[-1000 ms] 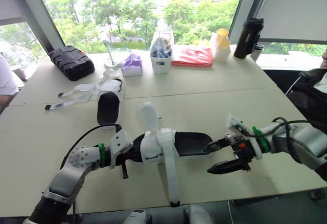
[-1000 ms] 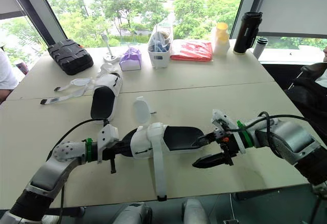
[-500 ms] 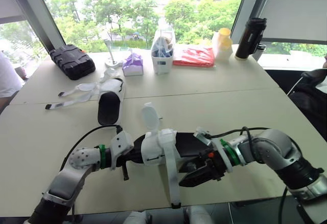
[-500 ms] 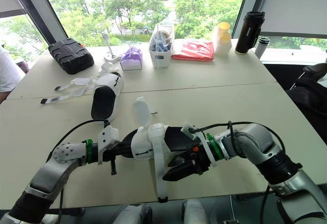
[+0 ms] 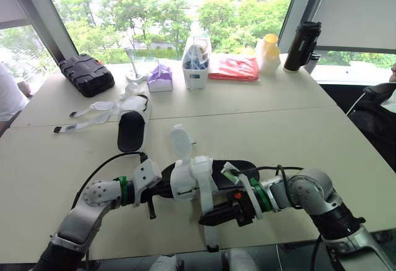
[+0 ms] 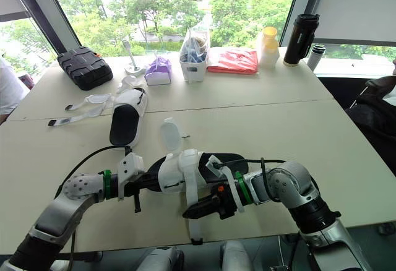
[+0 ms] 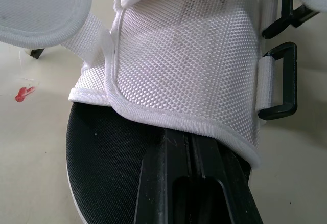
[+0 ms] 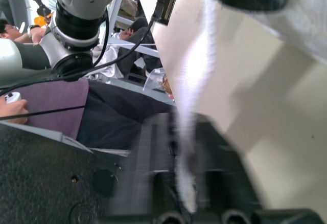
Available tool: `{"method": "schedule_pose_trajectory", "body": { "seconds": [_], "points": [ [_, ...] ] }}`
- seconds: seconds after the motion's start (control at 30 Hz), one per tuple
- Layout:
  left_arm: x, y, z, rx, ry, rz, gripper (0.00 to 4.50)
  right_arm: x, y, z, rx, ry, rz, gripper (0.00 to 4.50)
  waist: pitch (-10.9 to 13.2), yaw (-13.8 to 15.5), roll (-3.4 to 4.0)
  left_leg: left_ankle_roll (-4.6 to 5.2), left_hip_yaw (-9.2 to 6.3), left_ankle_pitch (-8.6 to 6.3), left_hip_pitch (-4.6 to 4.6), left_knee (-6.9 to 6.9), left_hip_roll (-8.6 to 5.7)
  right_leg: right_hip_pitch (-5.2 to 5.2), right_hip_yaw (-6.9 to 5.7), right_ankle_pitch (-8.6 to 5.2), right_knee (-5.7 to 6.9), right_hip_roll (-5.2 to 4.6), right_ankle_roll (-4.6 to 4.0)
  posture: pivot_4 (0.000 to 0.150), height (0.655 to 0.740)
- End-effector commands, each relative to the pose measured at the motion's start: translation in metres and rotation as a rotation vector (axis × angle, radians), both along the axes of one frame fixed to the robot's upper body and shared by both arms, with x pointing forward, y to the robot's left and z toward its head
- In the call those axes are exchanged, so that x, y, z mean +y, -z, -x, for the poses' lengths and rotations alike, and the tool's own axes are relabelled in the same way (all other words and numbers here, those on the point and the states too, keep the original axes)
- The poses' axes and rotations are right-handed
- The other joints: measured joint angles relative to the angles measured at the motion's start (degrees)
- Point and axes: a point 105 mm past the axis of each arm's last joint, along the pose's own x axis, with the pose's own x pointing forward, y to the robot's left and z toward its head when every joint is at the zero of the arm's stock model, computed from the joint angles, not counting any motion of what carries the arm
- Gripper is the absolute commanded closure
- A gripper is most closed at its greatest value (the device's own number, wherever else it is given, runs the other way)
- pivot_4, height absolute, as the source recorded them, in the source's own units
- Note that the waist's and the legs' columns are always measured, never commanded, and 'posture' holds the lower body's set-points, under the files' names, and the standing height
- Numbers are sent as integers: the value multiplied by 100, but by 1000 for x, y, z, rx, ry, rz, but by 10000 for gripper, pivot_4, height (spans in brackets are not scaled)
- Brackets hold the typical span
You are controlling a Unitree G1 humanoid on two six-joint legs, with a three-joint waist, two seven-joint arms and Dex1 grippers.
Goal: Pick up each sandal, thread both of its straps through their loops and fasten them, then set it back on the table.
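Second sandal (image 5: 132,125): we log it lying on the bench (image 5: 297,129), well beyond the left claw (image 5: 159,189). Left claw: clenched on the toe end of the sandal (image 5: 189,175). Right claw (image 5: 210,219): beside it, clenched on the hanging strap (image 5: 210,237).

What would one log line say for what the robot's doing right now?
left claw: grips sandal | right claw: at its loose hanging strap | fastening: not done | second sandal: lying on table
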Motion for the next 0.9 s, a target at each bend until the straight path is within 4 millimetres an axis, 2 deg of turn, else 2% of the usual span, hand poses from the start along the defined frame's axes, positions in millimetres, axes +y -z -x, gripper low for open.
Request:
{"method": "schedule_pose_trajectory", "body": {
  "seconds": [0.03, 0.2, 0.33, 0.4, 0.47, 0.6, 0.7, 0.9],
  "points": [
    [-3, 16, 9, 72, 16, -21, 45000, 7, -11, 1, -32, -2, -49, 44778, 0, 1, 0, 0, 0, 0, 0, 0, 0, 0, 0, 0, 0, 0, 0, 1500, 7400],
    [-3, 15, 8, 71, 15, -19, 45000, 2, -26, -5, -59, -5, -61, 44778, 0, 2, 0, 0, 0, 0, 0, 0, 0, 0, 0, 0, 0, 0, 0, 1500, 7400],
    [-4, 16, 7, 71, 15, -19, 45000, -4, -70, -25, -144, -20, -106, 44778, 1, -6, 3, 0, 2, 0, 1, 2, -1, 1, 0, 0, 0, 1, 0, 1500, 7400],
    [-4, 16, 6, 70, 14, -17, 45000, -1, -96, -43, -190, -9, -134, 44778, 0, -11, 4, 0, 3, 0, 5, 2, 1, 3, 0, 0, 2, 4, 0, 1500, 7400],
    [-5, 16, 6, 70, 14, -15, 45000, 4, -109, -57, -221, 4, -145, 44778, -1, -4, 4, 0, 2, 1, 4, 1, 1, 3, -1, 0, 3, 6, 0, 1500, 7400],
    [-6, 16, 4, 68, 14, -14, 45000, 12, -111, -72, -227, 17, -137, 44778, -4, 19, 0, 1, -3, 0, -1, 0, -2, 3, -3, 0, 1, 2, -1, 1500, 7400],
    [-6, 16, 4, 66, 12, -13, 45000, 19, -99, -82, -239, 14, -103, 44778, -4, 5, 0, 0, -2, 0, -2, 0, -14, 2, 0, 1, 1, -9, -1, 1500, 7400],
    [-6, 16, 5, 64, 8, -13, 45000, 21, -82, -85, -259, -34, -66, 44778, -3, 4, 2, 0, -7, 1, -2, 1, -33, 1, -1, 1, 3, -11, 0, 1500, 7400]
  ]
}}
